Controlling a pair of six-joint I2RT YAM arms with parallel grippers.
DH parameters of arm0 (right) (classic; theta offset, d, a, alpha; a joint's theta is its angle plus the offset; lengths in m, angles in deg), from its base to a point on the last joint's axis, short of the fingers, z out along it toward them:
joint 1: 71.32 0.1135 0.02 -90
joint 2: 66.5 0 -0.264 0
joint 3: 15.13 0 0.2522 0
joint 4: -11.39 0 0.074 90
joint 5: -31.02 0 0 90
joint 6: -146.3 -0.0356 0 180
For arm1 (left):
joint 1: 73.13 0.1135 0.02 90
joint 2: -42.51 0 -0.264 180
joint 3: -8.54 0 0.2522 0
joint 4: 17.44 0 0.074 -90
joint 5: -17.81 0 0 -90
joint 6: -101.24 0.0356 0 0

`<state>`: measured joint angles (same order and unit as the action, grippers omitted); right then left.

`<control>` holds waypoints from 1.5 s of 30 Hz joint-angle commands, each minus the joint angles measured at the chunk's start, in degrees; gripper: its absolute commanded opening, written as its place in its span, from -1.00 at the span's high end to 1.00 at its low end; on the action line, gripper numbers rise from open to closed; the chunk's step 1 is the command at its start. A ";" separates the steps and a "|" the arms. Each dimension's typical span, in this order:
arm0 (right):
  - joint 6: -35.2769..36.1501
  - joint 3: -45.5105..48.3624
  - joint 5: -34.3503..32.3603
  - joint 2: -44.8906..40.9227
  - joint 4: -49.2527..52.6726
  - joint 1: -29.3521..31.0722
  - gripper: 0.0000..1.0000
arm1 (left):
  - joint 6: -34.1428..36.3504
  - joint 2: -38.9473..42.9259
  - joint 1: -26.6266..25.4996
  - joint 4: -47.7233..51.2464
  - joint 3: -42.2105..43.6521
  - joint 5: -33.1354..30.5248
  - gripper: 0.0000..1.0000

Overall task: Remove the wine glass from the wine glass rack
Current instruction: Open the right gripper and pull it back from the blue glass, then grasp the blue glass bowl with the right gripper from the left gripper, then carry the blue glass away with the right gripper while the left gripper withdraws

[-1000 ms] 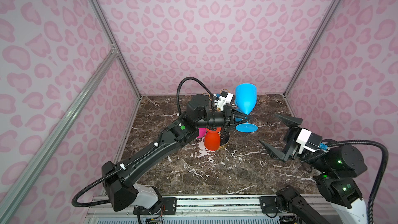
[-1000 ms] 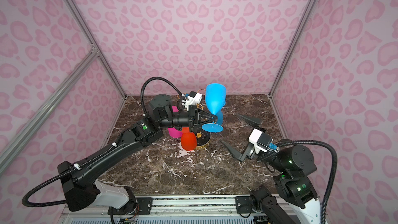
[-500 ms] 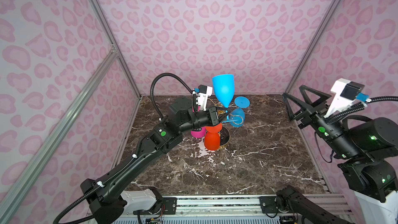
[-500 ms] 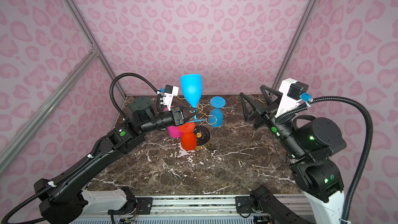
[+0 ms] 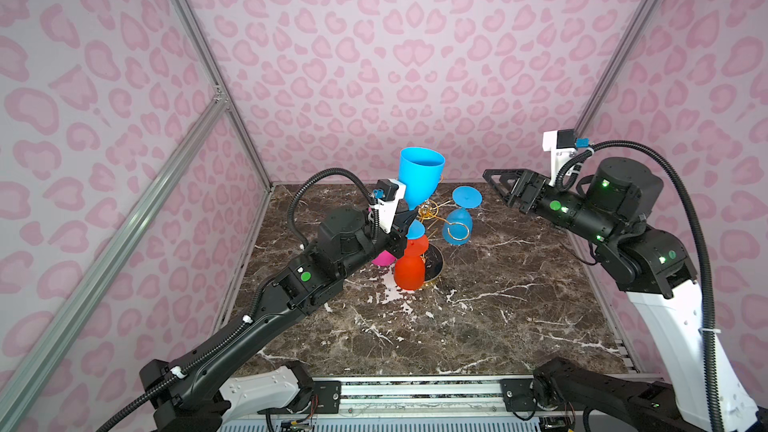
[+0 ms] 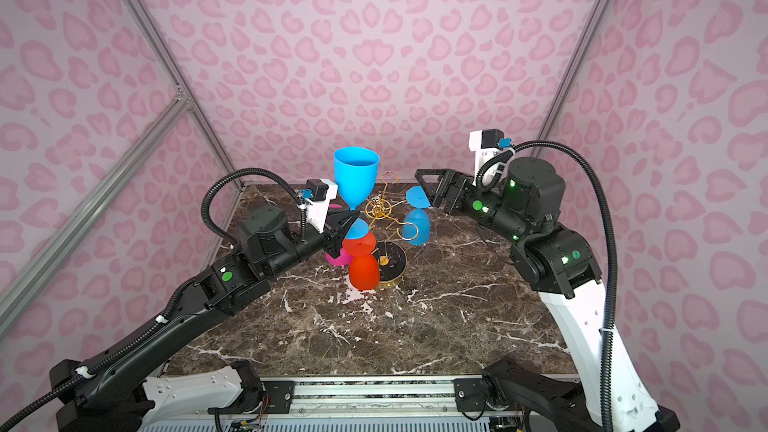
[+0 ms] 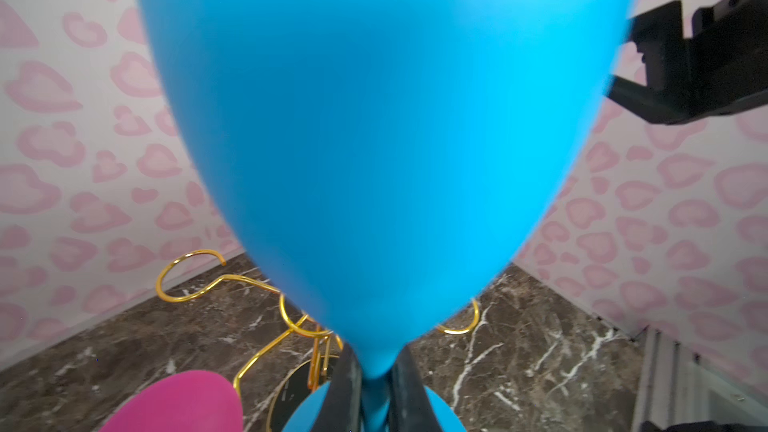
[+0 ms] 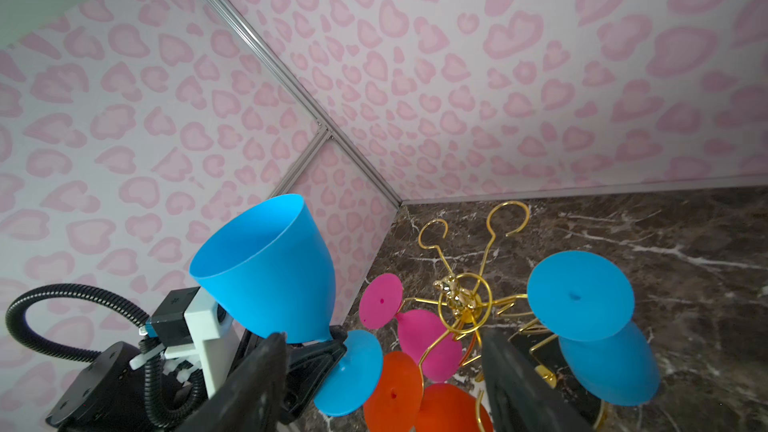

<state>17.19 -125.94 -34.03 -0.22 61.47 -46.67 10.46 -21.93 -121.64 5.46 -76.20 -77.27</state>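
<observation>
A blue wine glass (image 5: 419, 176) (image 6: 356, 176) stands upright in the air, bowl up, just left of the wine glass rack (image 5: 428, 211) (image 6: 380, 209). It is clear of the gold wire arms. My left gripper (image 5: 411, 220) (image 6: 351, 218) (image 7: 376, 392) is shut on its stem, just under the bowl (image 7: 374, 118). My right gripper (image 5: 496, 187) (image 6: 424, 184) (image 8: 382, 336) hovers open to the right of the rack, level with its top, pointing at it and holding nothing. From the right wrist I see the held wine glass (image 8: 270, 272) beside the rack (image 8: 461, 301).
Another blue glass (image 5: 457, 230) hangs upside down on the rack's right side. A red glass (image 5: 409, 272) and a pink one (image 5: 382, 259) hang at its front left. The round black base (image 5: 434, 261) sits on the marble table (image 5: 457, 326). Pink patterned walls enclose the sides and the back.
My left gripper has carried the blue glass leftward and turned it upright. My right arm has swung up from low near the front to beside the rack, its jaws narrowing.
</observation>
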 commanded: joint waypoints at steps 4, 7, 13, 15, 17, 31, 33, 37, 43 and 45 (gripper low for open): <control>-7.40 0.97 5.98 0.08 -1.10 0.06 -0.39 | 20.39 1.81 -1.08 -3.52 2.29 -7.29 0.93; -8.73 1.16 7.93 0.63 -1.03 0.00 -0.32 | 26.02 2.63 -1.54 -4.26 3.57 -7.62 0.94; -10.45 2.78 10.20 1.37 -1.43 0.70 -0.17 | 38.90 3.88 -3.60 -5.17 6.23 -9.19 0.94; -10.37 3.18 10.47 1.54 -1.28 1.46 -0.11 | 41.66 4.06 -3.87 -5.17 6.73 -9.55 0.94; -9.83 3.36 10.50 1.83 -0.65 2.45 -0.03 | 43.62 3.98 -4.10 -5.24 6.99 -9.84 0.94; -5.90 4.60 7.83 1.53 5.03 4.41 0.71 | 46.66 3.19 -5.18 -4.84 7.22 -10.03 0.94; -5.78 4.68 8.01 1.74 5.08 4.49 0.78 | 47.08 3.10 -5.41 -4.74 7.01 -9.88 0.94; -5.06 4.66 7.59 1.90 5.42 5.02 1.00 | 47.54 2.76 -5.45 -4.66 6.72 -9.95 0.92; -3.59 4.36 4.94 1.41 6.71 5.25 1.00 | 46.63 2.74 -5.54 -4.21 6.74 -9.49 0.12; -2.72 3.64 3.55 1.38 7.72 5.27 1.00 | 46.09 2.98 -5.54 -4.37 7.12 -10.15 -0.41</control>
<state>12.77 -121.64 -28.74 1.33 68.66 -41.43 57.28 -19.18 -127.19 2.64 -69.10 -87.15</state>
